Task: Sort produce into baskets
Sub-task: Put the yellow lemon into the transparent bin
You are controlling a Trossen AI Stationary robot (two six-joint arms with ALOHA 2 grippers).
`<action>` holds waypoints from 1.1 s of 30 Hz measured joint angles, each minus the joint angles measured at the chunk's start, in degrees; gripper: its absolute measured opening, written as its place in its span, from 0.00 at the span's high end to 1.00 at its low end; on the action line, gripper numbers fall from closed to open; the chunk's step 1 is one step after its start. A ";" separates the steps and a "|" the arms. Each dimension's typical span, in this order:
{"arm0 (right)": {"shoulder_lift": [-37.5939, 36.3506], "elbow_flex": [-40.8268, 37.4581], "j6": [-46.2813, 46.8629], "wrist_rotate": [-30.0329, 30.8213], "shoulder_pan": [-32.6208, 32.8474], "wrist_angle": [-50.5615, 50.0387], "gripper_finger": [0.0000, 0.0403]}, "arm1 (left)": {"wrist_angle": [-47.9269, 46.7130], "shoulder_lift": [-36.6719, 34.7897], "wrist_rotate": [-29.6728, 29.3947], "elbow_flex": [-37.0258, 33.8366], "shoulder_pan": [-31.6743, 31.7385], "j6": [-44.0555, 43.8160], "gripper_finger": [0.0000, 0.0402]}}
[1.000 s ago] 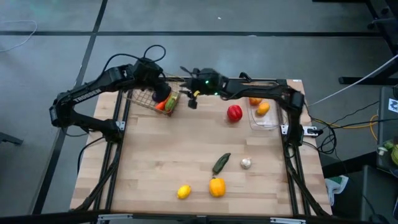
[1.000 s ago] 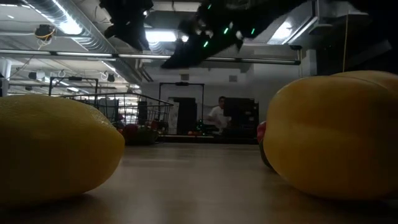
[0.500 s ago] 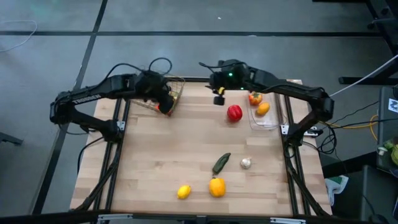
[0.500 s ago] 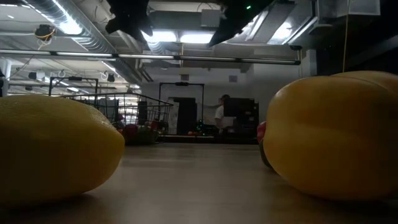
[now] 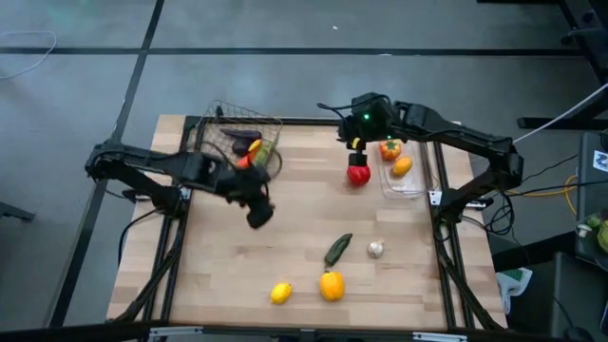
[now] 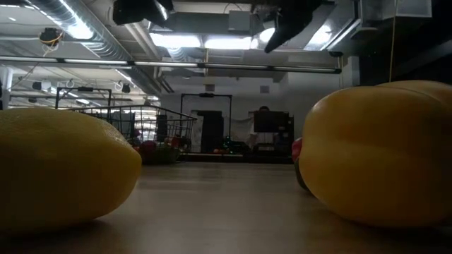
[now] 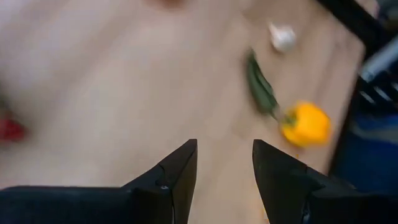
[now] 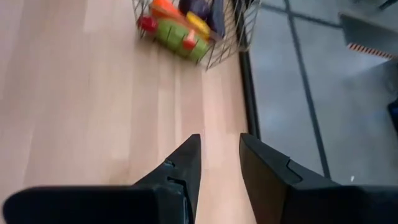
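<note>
We count on the table [image 5: 228, 275]: lemon [image 5: 280, 293], orange pepper [image 5: 332, 285], green chili [image 5: 337, 250], garlic [image 5: 376, 249], red tomato [image 5: 358, 175]. Wire basket [image 5: 220, 131] and clear bin [image 5: 415, 182] each hold produce. Left gripper [image 7: 224, 177] and right gripper [image 8: 219, 167] both hover slightly parted, holding nothing.

High view: overhead, straight down, whole tabletop [image 5: 237, 275] and both arms in frame. Low view: at tabletop level, facing the room, very close behind lemon [image 6: 63, 169] and yellow pepper [image 6: 381, 152]; overhead shows the same pair near the front edge. Left wrist view: looks down past its own fingers [image 7: 180, 171] at chili [image 7: 261, 87], garlic [image 7: 283, 37]. Right wrist view: faces wire basket [image 8: 211, 31], also seen overhead.
</note>
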 joint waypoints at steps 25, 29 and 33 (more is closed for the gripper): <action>0.17 -0.02 0.14 -0.14 0.00 -4.30 0.73 | 0.46 25.84 21.84 -0.02 -14.46 -23.05 0.39; 0.17 -0.02 0.14 -0.14 0.00 -4.30 0.73 | 0.49 27.70 24.20 -0.01 -14.20 -22.87 0.37; 0.17 -0.02 0.14 -0.16 0.00 -4.30 0.73 | 0.45 28.68 24.15 -0.02 -14.20 -24.71 0.37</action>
